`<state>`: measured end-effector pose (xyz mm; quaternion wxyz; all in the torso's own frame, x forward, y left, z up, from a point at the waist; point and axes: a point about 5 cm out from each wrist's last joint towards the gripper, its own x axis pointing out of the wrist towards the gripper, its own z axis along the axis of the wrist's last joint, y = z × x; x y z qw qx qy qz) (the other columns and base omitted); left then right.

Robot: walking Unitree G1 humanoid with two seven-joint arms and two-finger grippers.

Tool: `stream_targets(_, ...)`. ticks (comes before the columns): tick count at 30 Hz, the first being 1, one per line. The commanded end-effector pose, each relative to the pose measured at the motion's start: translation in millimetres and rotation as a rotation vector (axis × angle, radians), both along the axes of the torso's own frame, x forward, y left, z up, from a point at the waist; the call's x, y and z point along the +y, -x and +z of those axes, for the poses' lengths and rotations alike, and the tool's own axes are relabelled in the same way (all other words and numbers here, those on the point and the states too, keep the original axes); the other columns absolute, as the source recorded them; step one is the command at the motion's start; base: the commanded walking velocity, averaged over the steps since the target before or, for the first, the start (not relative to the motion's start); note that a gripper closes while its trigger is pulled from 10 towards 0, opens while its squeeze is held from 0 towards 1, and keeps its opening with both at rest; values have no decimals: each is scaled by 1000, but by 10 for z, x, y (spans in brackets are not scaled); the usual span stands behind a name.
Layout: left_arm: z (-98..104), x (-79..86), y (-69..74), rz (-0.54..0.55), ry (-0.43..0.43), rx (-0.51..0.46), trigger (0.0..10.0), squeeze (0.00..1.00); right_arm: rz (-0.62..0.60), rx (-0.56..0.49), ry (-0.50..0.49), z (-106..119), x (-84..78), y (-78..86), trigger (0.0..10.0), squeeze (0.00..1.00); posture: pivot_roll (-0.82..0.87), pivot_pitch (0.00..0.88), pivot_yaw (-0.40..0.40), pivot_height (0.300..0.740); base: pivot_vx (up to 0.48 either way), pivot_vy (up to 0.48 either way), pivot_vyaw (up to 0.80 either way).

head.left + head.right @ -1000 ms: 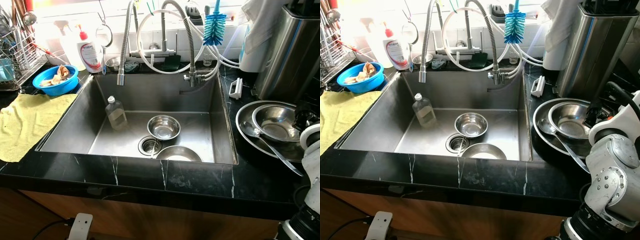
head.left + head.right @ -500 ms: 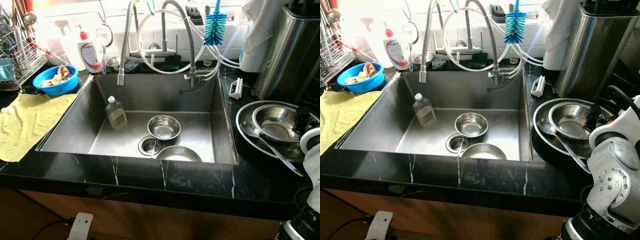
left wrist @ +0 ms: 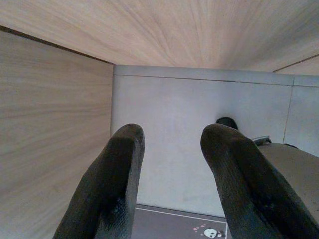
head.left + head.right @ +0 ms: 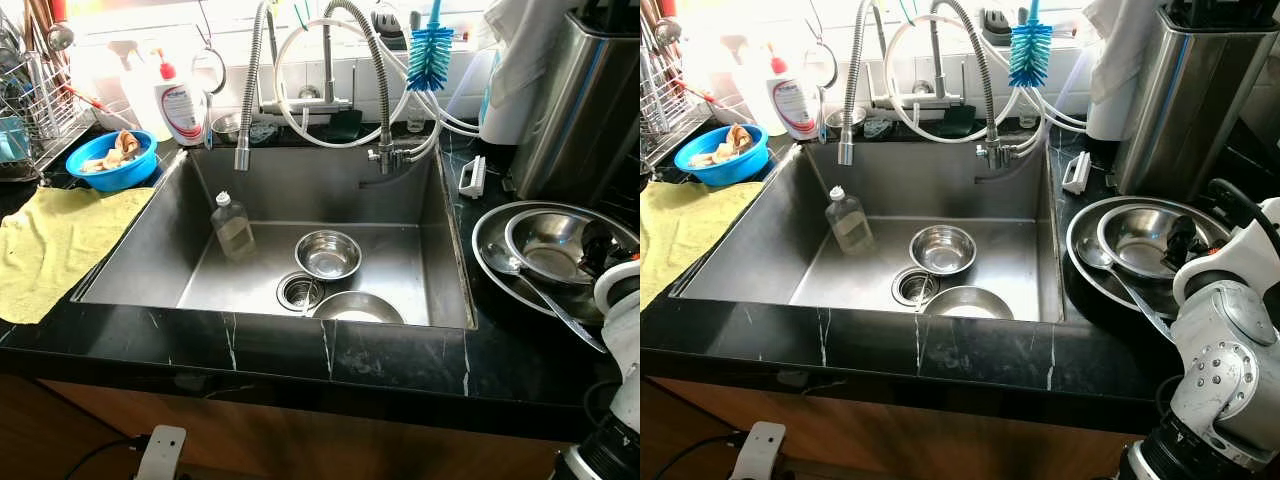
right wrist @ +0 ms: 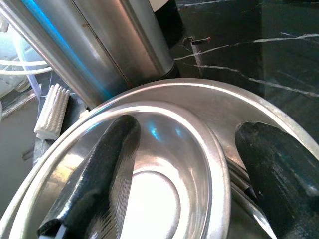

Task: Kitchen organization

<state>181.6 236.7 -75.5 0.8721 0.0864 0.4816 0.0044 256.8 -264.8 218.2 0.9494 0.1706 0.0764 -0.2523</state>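
Right gripper (image 5: 182, 179) — now lower, fingers spread wide astride the steel bowl's (image 4: 1145, 240) rim, nothing gripped.

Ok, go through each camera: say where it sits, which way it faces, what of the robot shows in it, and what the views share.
Left eye view: on the head, facing forward and down at the sink; the right arm's white shell sits at the lower right.
Right eye view: same head, same sink; the right arm shows larger.
Left wrist view: on the left wrist, facing down at the floor beside wooden cabinets, along the open left gripper.
Right wrist view: on the right wrist, its open right gripper astride the steel bowl's rim.
Shared: the steel bowl in the steel basin.
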Motion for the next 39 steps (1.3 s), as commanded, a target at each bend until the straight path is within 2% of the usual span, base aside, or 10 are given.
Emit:
stream_targets(1, 12, 55, 4, -28, -25, 10, 10000, 0, 12, 16, -19, -38, 21, -12, 10000, 0, -222, 0, 105, 740, 0, 0, 0)
stream_targets(3, 14, 54, 2, -29, -25, 9, 10000, 0, 13, 14, -22, -32, 34, -15, 10000, 0, -222, 0, 105, 740, 0, 0, 0)
stream_targets(4, 15, 54, -1, -30, -25, 8, 10000, 0, 14, 13, -23, -31, 39, -17, 6353, 0, -219, 0, 104, 740, 0, 0, 0)
stream_targets(6, 17, 53, -6, -31, -25, 7, 10000, 0, 15, 12, -25, -35, 41, -22, 314, 0, -219, 0, 104, 740, 0, 0, 0)
stream_targets(7, 18, 53, -8, -31, -25, 6, 10000, 0, 16, 12, -26, -39, 40, -24, 0, 0, -219, 0, 104, 740, 0, 0, 0)
stream_targets(32, 23, 40, -25, -38, -21, 4, 10000, 0, 28, 6, -35, -37, 75, -47, 0, 0, -215, 0, 103, 740, 0, 0, 0)
stream_targets(37, 26, 40, -31, -39, -21, 3, 10000, 0, 36, -11, -34, 1, 96, -57, 0, 0, -212, 0, 105, 740, 0, 0, 0)
stream_targets(39, 28, 39, -35, -38, -22, 1, 10000, 0, 39, -57, -25, 76, 98, -75, 0, 0, -209, 0, 104, 740, 0, 0, 0)
